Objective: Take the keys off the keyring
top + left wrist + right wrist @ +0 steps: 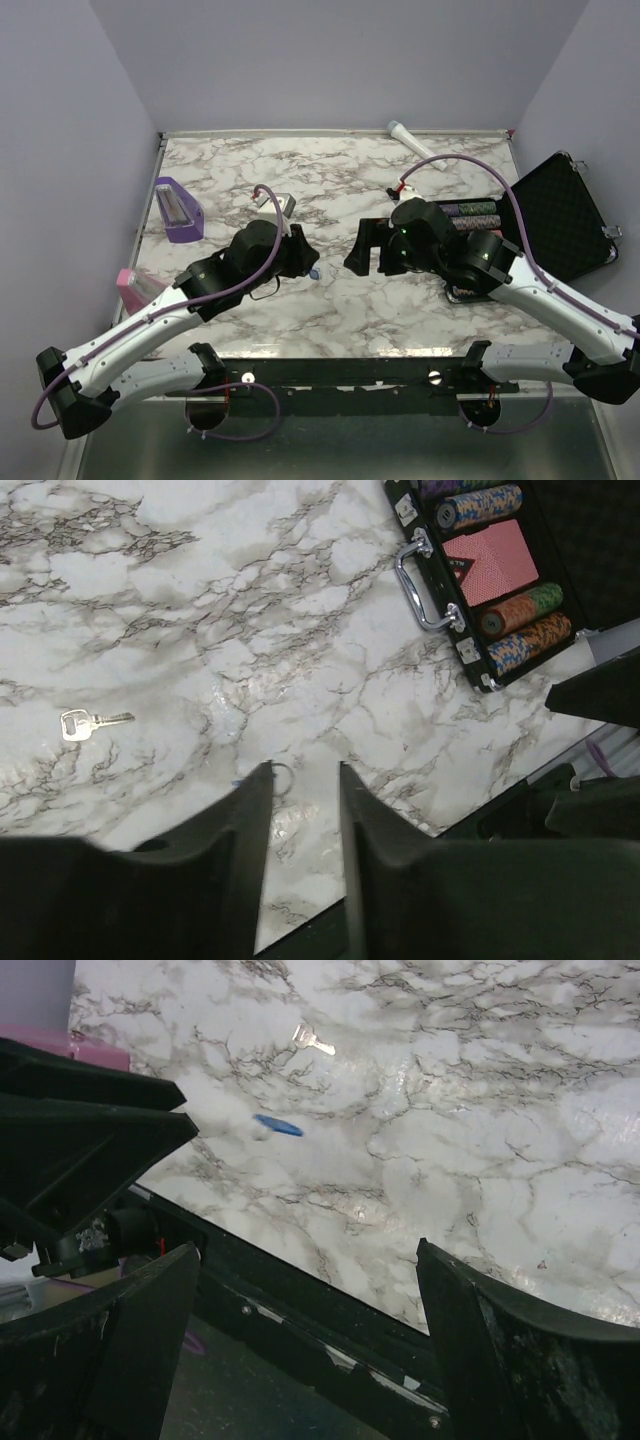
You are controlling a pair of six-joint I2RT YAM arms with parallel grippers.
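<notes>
The small silver key [82,723] lies flat on the marble table by itself, apart from the ring; it also shows in the right wrist view [313,1040]. The blue oval tag [277,1125] is in the air above the table, and in the top view [315,271] it is just off my left gripper's tip. Its thin metal ring [283,775] is at the tip of one left finger. My left gripper [305,767] is well above the table with its jaws a little apart and nothing between them. My right gripper [305,1250] is wide open and empty, to the right of the tag. The key is hidden in the top view.
An open black case [560,215] with poker chips and cards sits at the right; its handle [425,585] faces the middle. A purple wedge block [175,210] and a pink object [135,288] stand at the left. A white tube [410,135] lies at the back edge.
</notes>
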